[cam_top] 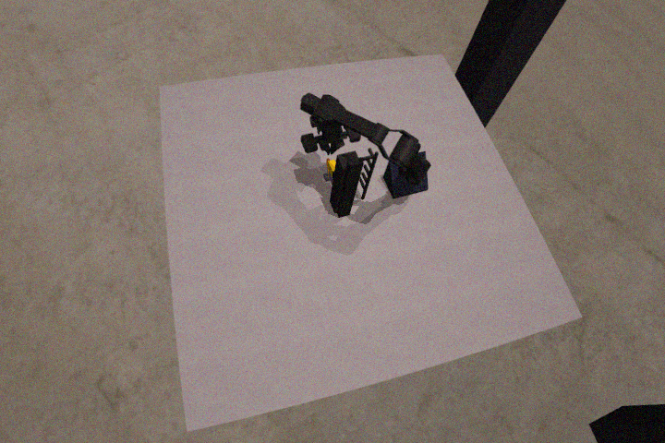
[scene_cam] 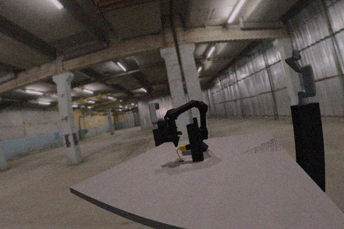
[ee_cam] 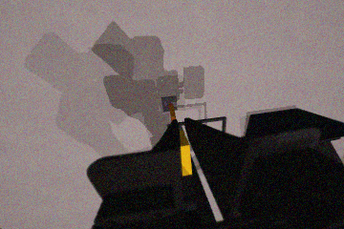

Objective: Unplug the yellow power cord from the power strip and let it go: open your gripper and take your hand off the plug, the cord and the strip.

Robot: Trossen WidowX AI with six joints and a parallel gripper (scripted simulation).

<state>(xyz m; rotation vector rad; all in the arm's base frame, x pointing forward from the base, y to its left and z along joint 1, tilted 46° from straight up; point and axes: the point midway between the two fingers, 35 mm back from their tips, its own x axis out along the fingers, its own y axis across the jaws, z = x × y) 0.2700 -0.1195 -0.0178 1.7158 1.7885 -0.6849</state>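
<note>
The black power strip (cam_top: 345, 183) (scene_cam: 195, 143) stands upright on the white table (cam_top: 291, 323) (scene_cam: 231, 189). The yellow plug (cam_top: 331, 165) (scene_cam: 182, 147) sits in its side, facing my arm. An orange cord (scene_cam: 177, 155) (ee_cam: 172, 112) runs from the plug down to the table. My gripper (cam_top: 329, 149) (scene_cam: 176, 143) (ee_cam: 181, 122) hangs just above and beside the plug. Its fingers are almost together. In the wrist view only a thin yellow sliver of the plug (ee_cam: 185, 159) shows through the gap, below the fingers. I see nothing gripped between them.
A black ladder-like rack (cam_top: 367, 174) stands just behind the strip. The arm's dark blue base (cam_top: 406, 180) is to the right of it. A tall black pillar (scene_cam: 307, 143) (cam_top: 501, 46) with a camera stands at the table's edge.
</note>
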